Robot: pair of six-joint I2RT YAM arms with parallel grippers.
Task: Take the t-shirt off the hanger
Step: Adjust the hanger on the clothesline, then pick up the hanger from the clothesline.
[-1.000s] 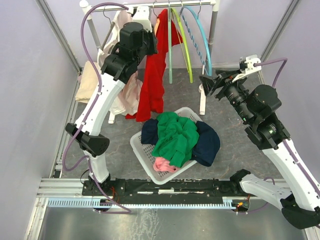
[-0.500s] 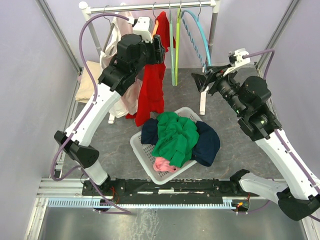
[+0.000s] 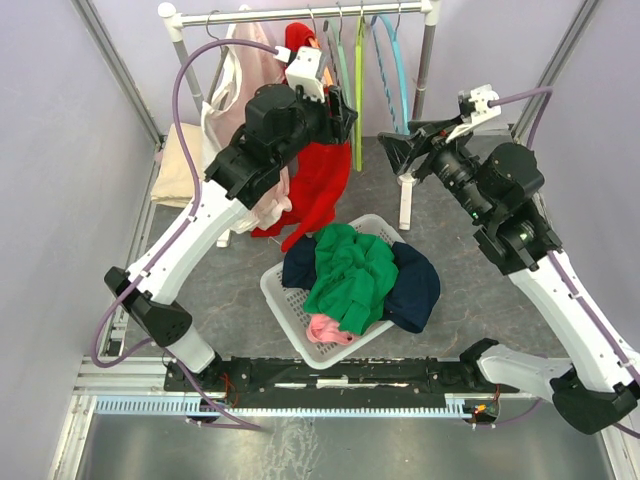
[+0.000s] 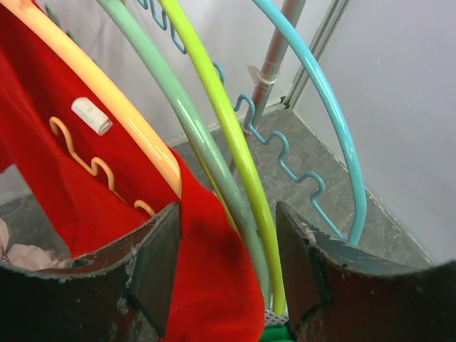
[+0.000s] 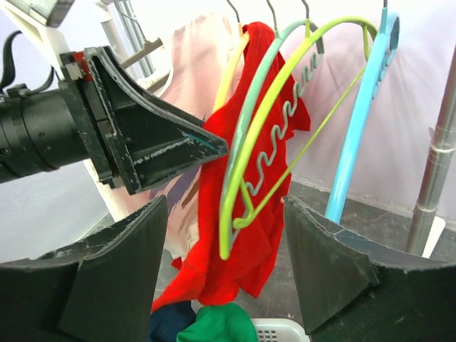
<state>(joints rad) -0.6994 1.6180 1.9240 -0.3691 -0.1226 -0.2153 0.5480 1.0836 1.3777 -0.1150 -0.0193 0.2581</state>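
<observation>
Where the t-shirt hangs: red t-shirt [image 3: 318, 190] on the orange hanger [image 4: 117, 107], left of centre on the far rail [image 3: 300, 14], hem hanging just above the basket [image 3: 278, 292].
Left end effector [image 4: 226, 235]: fingers apart, straddling the shirt's shoulder, the green hanger [image 4: 187, 121] and the yellow hanger [image 4: 231, 142]; whether they touch cloth cannot be told.
Right end effector [image 5: 224, 206]: wide, holding nothing, right of the hangers and facing them.
Blue hanger [image 4: 335, 114]: bare, rightmost.
Hidden: from above, the left wrist covers the shirt's middle; hanger hooks are cut off in the left wrist view; heaped clothes hide the basket's floor.
</observation>
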